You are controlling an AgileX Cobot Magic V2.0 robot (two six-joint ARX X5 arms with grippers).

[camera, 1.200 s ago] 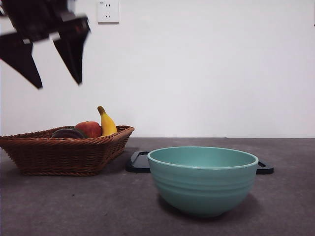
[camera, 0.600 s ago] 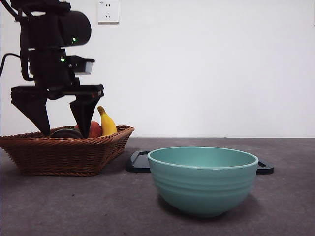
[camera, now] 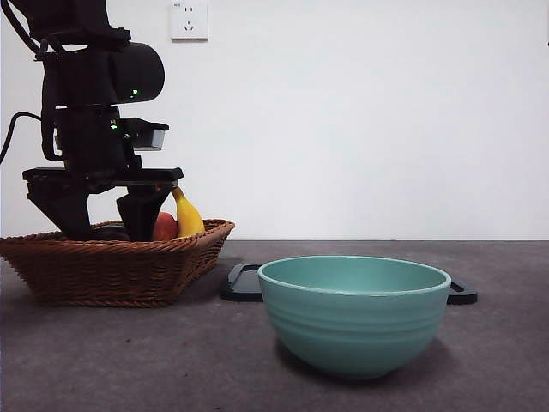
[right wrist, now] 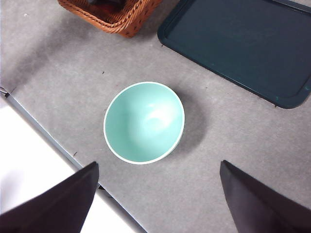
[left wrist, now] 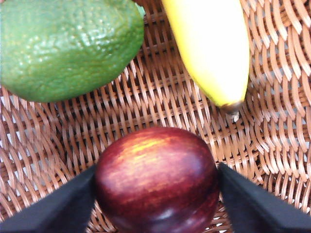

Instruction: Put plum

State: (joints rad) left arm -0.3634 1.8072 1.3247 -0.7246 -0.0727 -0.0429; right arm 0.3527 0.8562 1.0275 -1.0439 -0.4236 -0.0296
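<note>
Straddling plum, left gripper

Maroon plum, teal bowl

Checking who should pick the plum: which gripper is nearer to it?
Left. The left gripper is down in the wicker basket, open jaws on either side of the plum. The right gripper hangs high above the teal bowl, away from the basket.
</note>
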